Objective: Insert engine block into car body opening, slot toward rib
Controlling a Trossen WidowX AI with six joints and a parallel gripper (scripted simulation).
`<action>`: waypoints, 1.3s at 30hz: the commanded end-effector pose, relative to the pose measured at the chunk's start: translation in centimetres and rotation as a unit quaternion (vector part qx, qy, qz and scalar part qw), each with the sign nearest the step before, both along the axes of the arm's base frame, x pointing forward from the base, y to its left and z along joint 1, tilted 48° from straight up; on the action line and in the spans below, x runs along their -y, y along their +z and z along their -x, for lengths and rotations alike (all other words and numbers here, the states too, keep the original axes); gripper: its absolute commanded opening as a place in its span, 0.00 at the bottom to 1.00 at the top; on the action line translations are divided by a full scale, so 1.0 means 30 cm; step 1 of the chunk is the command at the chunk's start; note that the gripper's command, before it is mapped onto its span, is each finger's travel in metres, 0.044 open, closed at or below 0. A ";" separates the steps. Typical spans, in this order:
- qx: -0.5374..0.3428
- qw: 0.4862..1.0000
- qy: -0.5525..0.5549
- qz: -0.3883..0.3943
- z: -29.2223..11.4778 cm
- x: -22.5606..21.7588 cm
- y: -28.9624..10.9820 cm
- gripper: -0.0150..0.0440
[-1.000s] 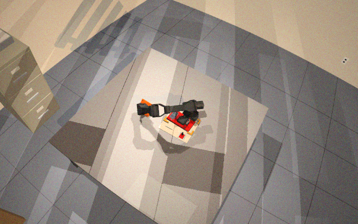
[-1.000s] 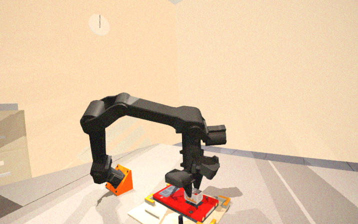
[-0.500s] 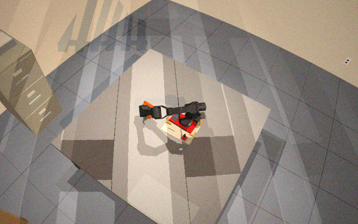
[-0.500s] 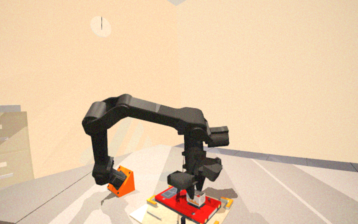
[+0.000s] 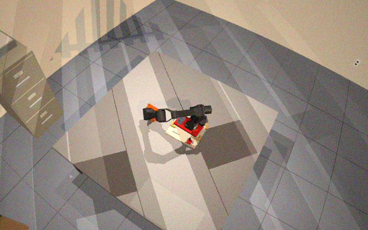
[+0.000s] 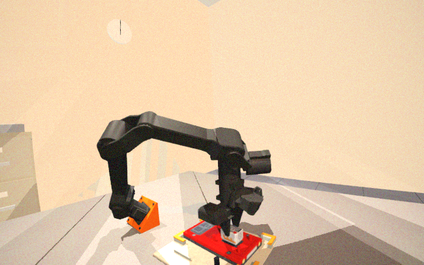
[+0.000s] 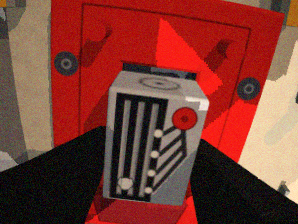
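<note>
gripper (image 6: 231, 225) clamped on engine block (image 7: 154, 137), seemingly over car body (image 7: 73, 36) opening.

Pale grey table (image 5: 233, 89), banded with light and shadow, standing on a grey tiled floor (image 5: 312, 113). Directly on it: an orange base wedge (image 6: 147, 213) and, near it, a cream board (image 5: 176, 132) carrying the red car body (image 6: 215, 242).

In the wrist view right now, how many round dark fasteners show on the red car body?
2: one fastener near the left edge of the car body, one near the right edge. The engine block in the gripper may hide others.
</note>
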State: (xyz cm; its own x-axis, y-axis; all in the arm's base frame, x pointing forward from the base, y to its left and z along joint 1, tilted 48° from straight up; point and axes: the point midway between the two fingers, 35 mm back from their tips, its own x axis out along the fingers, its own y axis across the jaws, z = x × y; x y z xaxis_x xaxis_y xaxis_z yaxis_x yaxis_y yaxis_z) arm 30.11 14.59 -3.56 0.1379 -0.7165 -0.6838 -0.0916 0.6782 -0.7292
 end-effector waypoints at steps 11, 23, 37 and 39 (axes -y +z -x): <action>-0.001 1.000 0.003 0.001 -0.001 0.004 -0.004 0.52; -0.001 1.000 0.003 0.001 -0.002 0.007 -0.007 0.52; -0.001 1.000 0.003 0.001 -0.003 0.010 -0.010 0.52; -0.001 1.000 0.003 0.001 -0.003 0.011 -0.011 0.52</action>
